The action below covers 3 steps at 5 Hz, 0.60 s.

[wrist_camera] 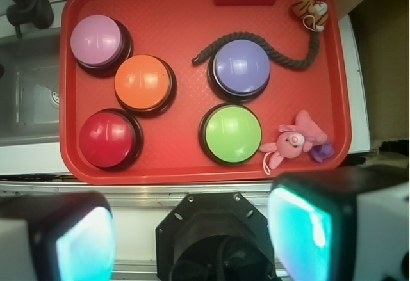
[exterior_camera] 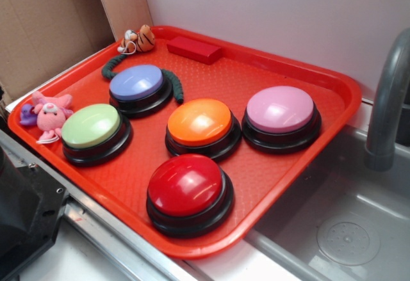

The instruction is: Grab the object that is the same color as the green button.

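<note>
We see our gripper only in the wrist view, looking straight down from high above the red tray. Its two fingers fill the lower corners of the frame, blurred, pale with a teal sheen, set wide apart with nothing between them. The jaws hang off the tray's near edge, touching nothing. The dark robot base shows below, between the fingers.

Snake toy curls behind button on tray.
</note>
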Tool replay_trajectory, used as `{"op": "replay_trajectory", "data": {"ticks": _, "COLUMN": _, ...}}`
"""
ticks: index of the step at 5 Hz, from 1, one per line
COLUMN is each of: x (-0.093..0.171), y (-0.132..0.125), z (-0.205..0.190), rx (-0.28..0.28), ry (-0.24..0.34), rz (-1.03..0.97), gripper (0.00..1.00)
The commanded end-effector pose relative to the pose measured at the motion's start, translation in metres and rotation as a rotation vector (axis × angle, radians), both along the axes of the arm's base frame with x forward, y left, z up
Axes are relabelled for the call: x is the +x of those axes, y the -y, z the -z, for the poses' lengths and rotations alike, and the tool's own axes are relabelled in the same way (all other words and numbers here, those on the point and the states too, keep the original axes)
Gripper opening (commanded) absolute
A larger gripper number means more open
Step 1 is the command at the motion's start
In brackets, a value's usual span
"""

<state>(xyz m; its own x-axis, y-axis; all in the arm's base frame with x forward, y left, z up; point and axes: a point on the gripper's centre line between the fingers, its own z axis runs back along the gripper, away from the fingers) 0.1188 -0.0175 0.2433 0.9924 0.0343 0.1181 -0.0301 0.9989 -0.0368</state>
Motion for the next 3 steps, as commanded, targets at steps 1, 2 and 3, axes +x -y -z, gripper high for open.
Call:
{"op": "replay_trajectory", "data": {"ticks": 1, "x": 0.0, "y": 0.0, "z": 0.0, "rx": 0.0, "ry": 0.0, "rz": 0.0, "gripper": 1.0}}
{"op": "replay_trajectory", "data": {"ticks": 2, "x": 0.025, "y": -0.019, "z": 0.016, "rx": -0.038, "ry": 0.017, "rz": -0.237, "gripper": 1.0}}
{"op": "replay_trajectory", "data": {"ticks": 3, "x": 0.046, "y": -0.042, "z": 0.036, "rx": -0.071, "ry": 0.051, "rz": -0.486, "gripper": 1.0}}
